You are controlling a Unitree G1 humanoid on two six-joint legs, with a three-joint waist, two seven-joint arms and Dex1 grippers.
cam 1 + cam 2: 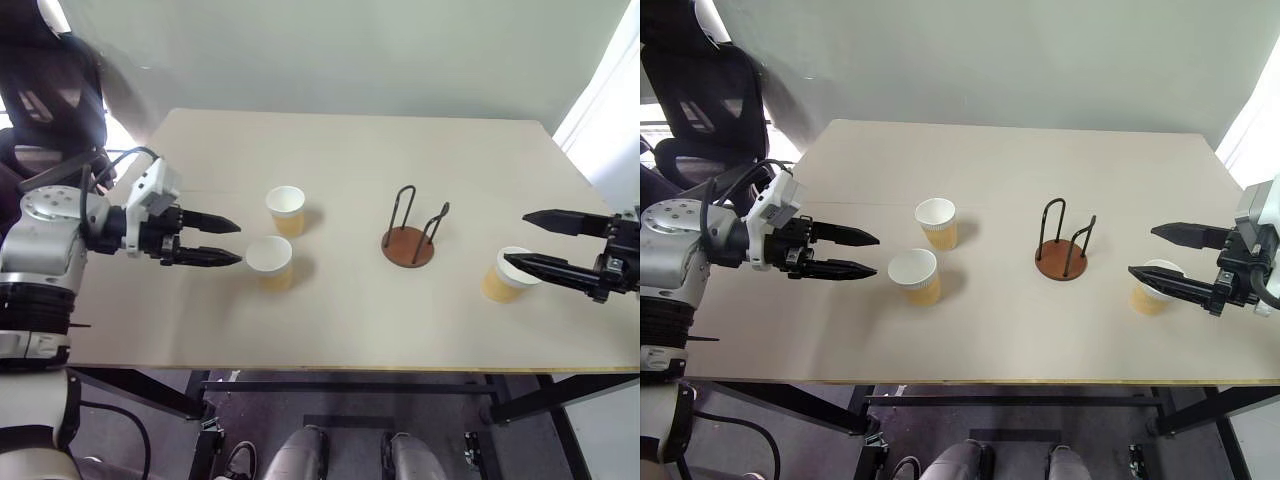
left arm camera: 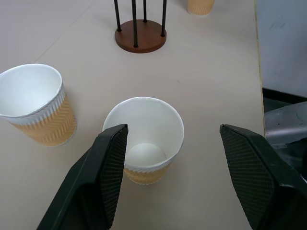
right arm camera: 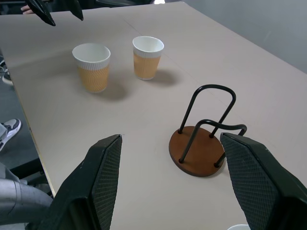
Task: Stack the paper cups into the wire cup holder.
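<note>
Cup (image 2: pixel 144 139) before (spread) left fingers (image 2: pixel 103 177)

The paper cups (image 2: pixel 144 141) are showing matt white interiors and a tan outer sleeve embossed with a fine ribbed zigzag; the rims are rolled smooth. The wire cup holder (image 3: pixel 205 139) is presenting a reddish-brown disc base with a satin, wood-like finish, and rising from that base are thin black wire loops, smooth and slightly glossy. The table (image 1: pixel 350 150) under the base is showing a pale beige, matt, smooth laminate-like top. The left gripper (image 2: pixel 170 177) fingers (image 2: pixel 108 167) are showing matt black plastic with a fine cross-hatched grip texture on the inner faces.
</note>
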